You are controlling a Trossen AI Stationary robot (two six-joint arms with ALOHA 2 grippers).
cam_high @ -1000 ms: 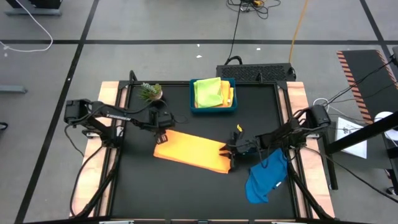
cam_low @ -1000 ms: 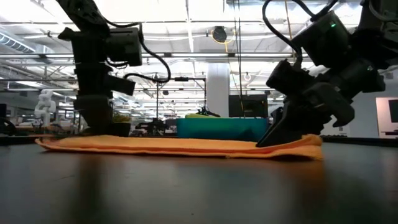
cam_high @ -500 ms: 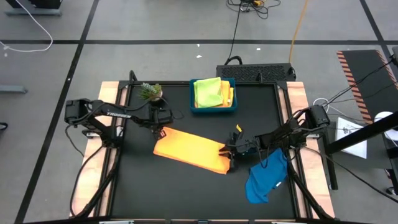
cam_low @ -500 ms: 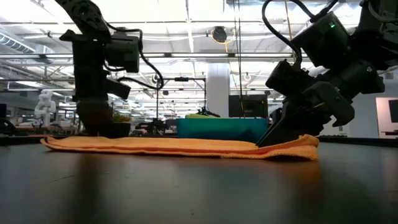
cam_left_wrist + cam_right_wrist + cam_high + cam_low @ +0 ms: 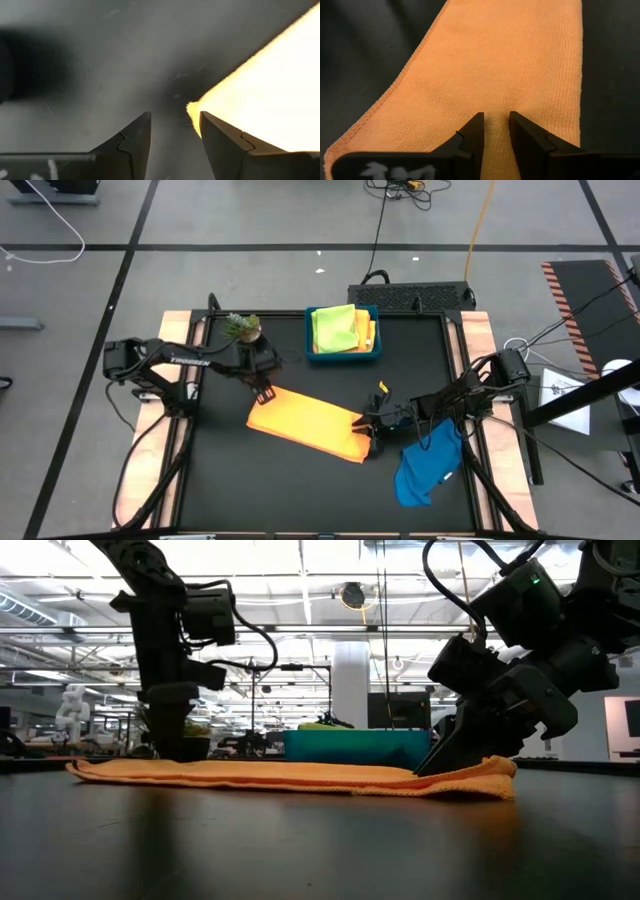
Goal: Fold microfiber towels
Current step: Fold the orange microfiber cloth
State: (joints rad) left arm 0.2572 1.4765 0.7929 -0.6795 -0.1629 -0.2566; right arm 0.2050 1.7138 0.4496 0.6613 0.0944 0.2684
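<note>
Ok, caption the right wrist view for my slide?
Right gripper pinching the short edge of the folded orange towel on the black table.

Bright overhead light, overexposed wrist glare

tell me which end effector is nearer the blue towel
Right. The right end effector pinches the orange towel just beside the blue towel; the left end effector sits across the table.

Both arms black w/ looped black cables. Left arm (image 5: pixel 190 362) has white lettering; right arm (image 5: pixel 470 392) boxy black wrist. Wedge-shaped dark fingers (image 5: pixel 470 137).
</note>
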